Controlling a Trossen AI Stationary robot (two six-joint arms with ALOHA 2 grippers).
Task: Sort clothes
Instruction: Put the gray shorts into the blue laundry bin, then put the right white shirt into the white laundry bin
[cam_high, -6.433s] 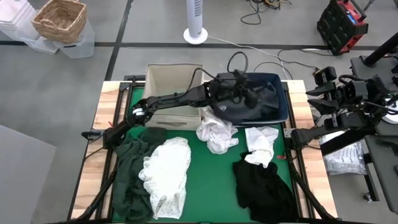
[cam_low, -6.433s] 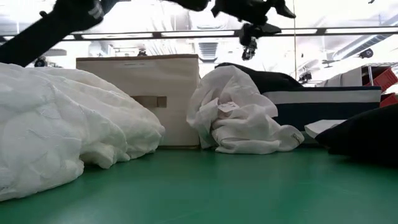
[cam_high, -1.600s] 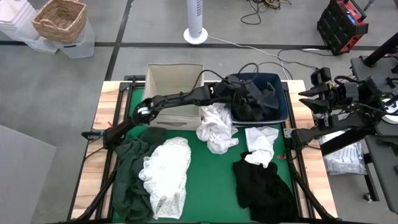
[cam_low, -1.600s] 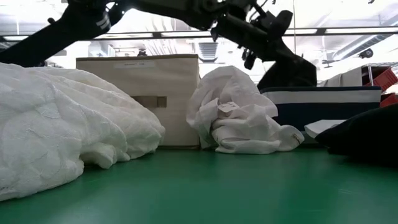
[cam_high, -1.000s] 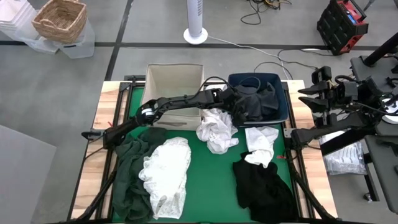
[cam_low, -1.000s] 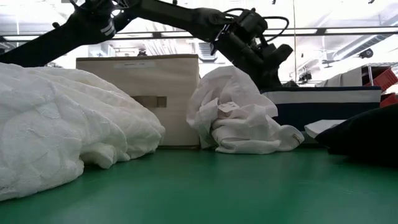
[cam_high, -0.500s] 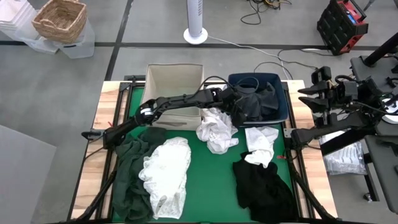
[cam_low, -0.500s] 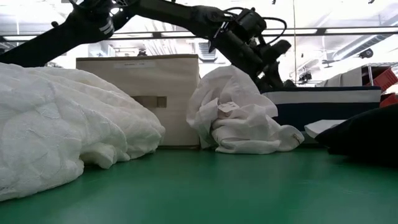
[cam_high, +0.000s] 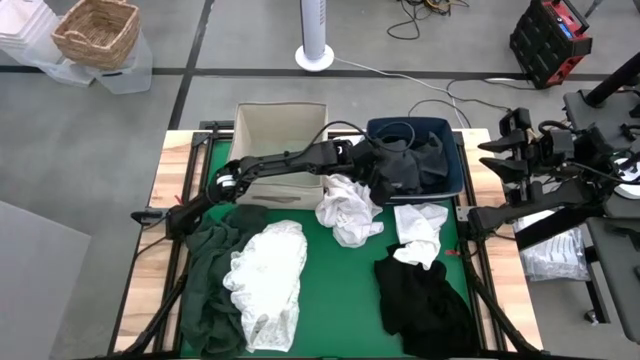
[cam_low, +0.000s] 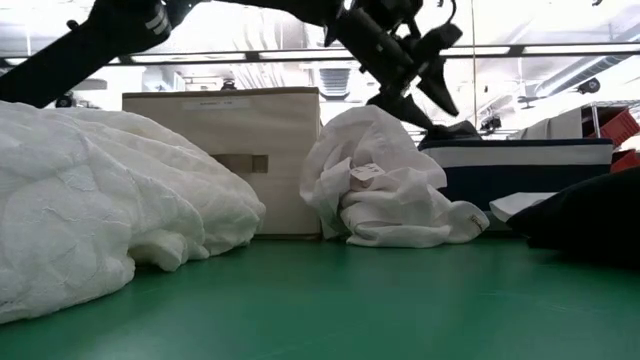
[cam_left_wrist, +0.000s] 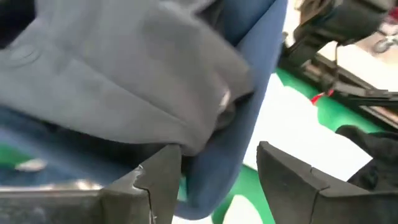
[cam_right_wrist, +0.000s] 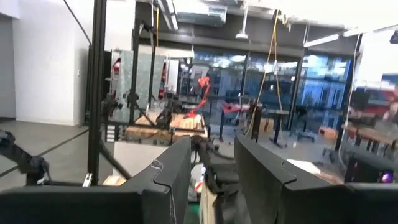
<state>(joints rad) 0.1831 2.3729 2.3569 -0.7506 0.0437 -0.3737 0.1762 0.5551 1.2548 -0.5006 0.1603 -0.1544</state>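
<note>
My left gripper (cam_high: 377, 166) (cam_low: 432, 62) hangs open over the left rim of the navy blue bin (cam_high: 447, 183), just above a black garment (cam_high: 412, 164) (cam_left_wrist: 118, 68) that lies heaped in the bin. On the green table lie a dark green garment (cam_high: 207, 275), a lacy white one (cam_high: 265, 278), a crumpled white one (cam_high: 347, 210) (cam_low: 380, 185) leaning against the beige fabric box (cam_high: 278, 135), a small white one (cam_high: 420, 230) and a black one (cam_high: 425, 297). My right gripper (cam_right_wrist: 214, 165) waits open beyond the table's right edge (cam_high: 520, 150).
The beige box and the navy bin stand side by side at the table's far edge. A bare strip of green table (cam_high: 345, 300) runs between the white and black piles. A wicker basket (cam_high: 97, 32), a fan (cam_high: 314, 40) and a red case (cam_high: 552, 40) stand on the floor beyond.
My left gripper has come down to the navy bin's left rim and tipped its fingers to a slant, as the low view shows. The black garment has stayed in the bin. The clothes on the table have not moved.
</note>
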